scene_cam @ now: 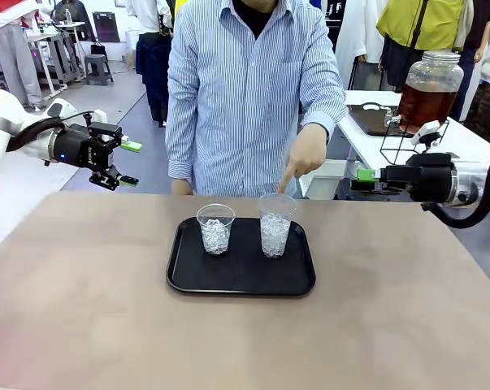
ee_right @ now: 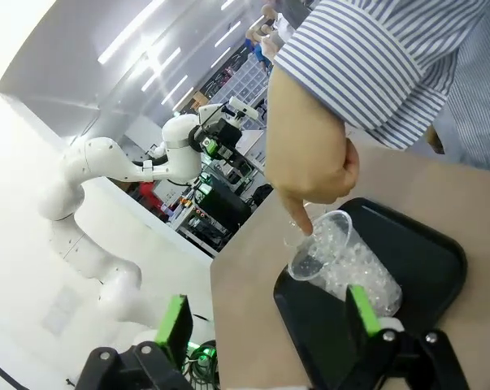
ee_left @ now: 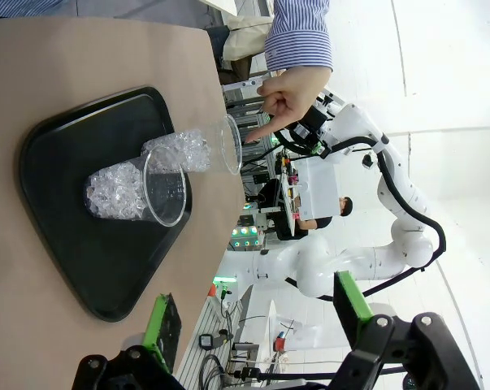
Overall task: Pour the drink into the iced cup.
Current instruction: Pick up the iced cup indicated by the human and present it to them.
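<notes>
Clear plastic taller iced cup (scene_cam: 275, 226), glossy black tray (scene_cam: 236, 280) — left claw (scene_cam: 128, 163), right claw (scene_cam: 362, 175) both released.

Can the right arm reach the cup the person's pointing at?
Probably, from the side: the right gripper, jaws open, has bare table between it and the cup. The person's hand hangs over the rim, so a top approach looks blocked.
</notes>
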Controlling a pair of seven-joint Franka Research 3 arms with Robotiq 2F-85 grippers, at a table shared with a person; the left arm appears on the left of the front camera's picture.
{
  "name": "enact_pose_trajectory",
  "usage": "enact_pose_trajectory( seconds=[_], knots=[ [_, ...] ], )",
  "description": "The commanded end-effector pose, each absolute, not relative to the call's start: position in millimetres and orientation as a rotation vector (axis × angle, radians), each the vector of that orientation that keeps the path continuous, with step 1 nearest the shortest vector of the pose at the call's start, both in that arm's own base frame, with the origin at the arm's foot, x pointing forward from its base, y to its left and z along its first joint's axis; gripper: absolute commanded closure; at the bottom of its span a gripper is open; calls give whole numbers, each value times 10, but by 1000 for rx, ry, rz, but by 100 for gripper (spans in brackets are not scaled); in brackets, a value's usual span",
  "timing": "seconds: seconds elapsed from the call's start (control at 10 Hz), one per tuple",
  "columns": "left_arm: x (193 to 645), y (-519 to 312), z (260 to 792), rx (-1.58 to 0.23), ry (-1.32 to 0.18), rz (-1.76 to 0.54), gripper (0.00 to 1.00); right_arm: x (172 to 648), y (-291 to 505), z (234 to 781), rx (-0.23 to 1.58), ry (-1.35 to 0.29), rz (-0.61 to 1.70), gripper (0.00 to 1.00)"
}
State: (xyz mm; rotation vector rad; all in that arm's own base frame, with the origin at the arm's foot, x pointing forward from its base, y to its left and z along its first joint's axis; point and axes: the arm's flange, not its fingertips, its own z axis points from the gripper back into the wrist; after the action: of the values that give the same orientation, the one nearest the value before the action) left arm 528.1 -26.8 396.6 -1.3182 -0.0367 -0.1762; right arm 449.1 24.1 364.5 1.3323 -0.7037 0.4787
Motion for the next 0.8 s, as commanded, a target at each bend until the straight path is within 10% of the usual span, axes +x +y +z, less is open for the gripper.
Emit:
enact_pose_trajectory(
  seconds=[0.0, 0.7],
  knots=[
    [5276, -264, 3980, -1317, -38, -181, 0, 4491, 248, 3645, 1333, -703, 480, 0],
    [5276, -264, 3980, -1317, -38, -181, 0, 4734, 531, 3039, 1165, -1095, 1062, 0]
  ],
)
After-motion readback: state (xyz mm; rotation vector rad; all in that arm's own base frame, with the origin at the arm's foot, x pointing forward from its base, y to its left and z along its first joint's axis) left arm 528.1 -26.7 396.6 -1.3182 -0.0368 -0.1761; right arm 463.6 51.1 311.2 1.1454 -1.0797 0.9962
